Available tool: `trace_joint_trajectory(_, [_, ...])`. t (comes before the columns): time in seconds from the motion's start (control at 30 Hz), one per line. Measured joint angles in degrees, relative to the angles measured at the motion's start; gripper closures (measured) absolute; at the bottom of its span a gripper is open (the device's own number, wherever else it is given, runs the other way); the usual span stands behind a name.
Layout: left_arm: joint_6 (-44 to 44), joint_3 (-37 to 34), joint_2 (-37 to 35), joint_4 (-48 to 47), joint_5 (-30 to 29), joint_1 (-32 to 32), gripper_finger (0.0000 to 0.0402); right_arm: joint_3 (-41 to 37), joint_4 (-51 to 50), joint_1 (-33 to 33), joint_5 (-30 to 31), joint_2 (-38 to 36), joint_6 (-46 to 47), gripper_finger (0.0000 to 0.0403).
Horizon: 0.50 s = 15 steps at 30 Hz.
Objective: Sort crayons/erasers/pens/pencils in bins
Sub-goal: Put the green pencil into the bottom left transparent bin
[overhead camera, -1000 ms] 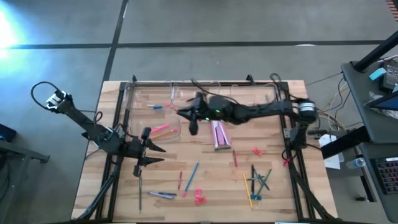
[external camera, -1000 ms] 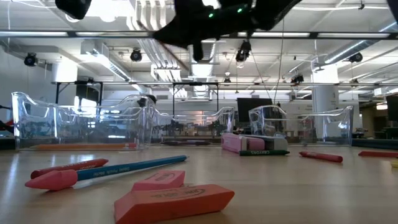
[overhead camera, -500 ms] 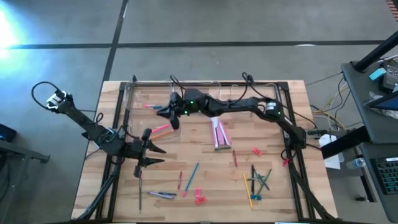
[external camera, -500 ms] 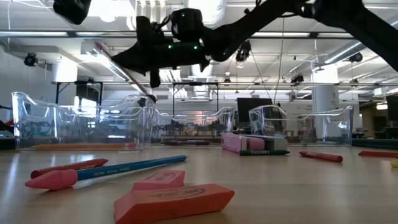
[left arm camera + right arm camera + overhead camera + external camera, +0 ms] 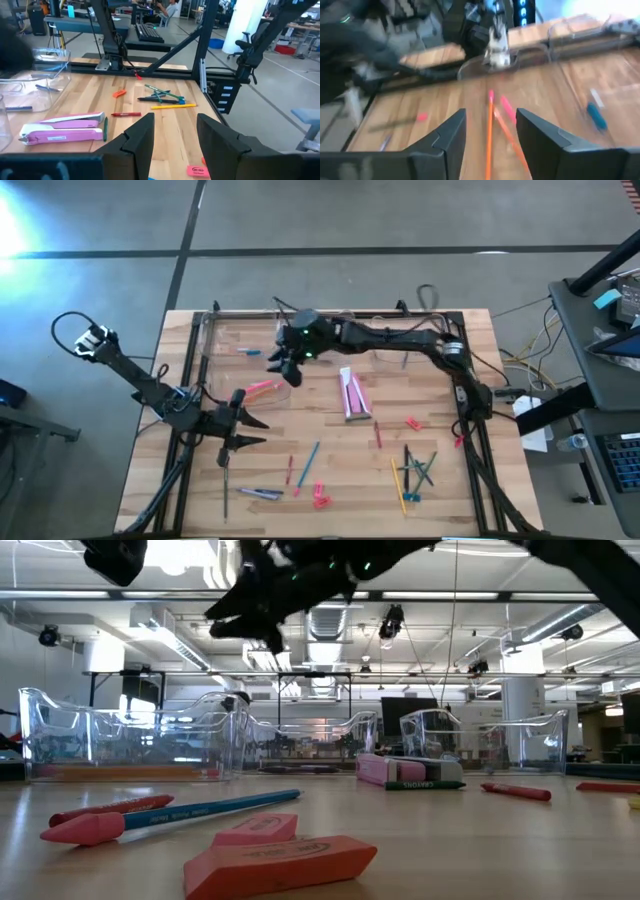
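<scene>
My right gripper (image 5: 280, 368) hangs open above the clear bins (image 5: 207, 340) at the table's far left, its fingers (image 5: 455, 130) apart with nothing between them. Below it, pink and orange crayons (image 5: 492, 120) lie in one bin and a blue pen (image 5: 594, 116) lies in the bin beside it. My left gripper (image 5: 248, 430) waits open and empty (image 5: 175, 122) at the near left. Two pink erasers (image 5: 280, 862) lie at the near edge beside a blue pencil (image 5: 215, 808). Loose pens (image 5: 258, 493), crayons (image 5: 378, 432) and pencils (image 5: 415, 470) lie on the wood.
A pink stapler lies mid-table. More clear bins (image 5: 490, 740) stand along the far edge. A black frame rail (image 5: 465, 395) runs along the table's right side, and cables and a desk stand beyond it.
My right gripper has swung from mid-table, near the pink stapler, toward the table's left edge, to above the far-left bins. There it has sunk a little and turned. The left arm has kept still.
</scene>
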Motion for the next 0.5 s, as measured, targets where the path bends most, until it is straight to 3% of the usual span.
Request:
trace_joint_trajectory(0.07, [0.0,0.0,0.6,0.0,0.0,-0.3,0.0268,-3.2,-3.6,1.2,2.5,-4.3,-1.5,0.0245])
trace_joint_trajectory(0.23, [-0.2,0.0,3.6,0.4,-0.3,-0.3,0.0268,-17.6,-1.4,6.7,11.1,-16.8,-3.2,0.0263])
trace_joint_trajectory(0.5, [-8.7,1.0,11.3,-1.0,0.7,-0.3,0.0268,-47.1,14.2,21.4,28.0,-37.4,-0.1,0.0275])
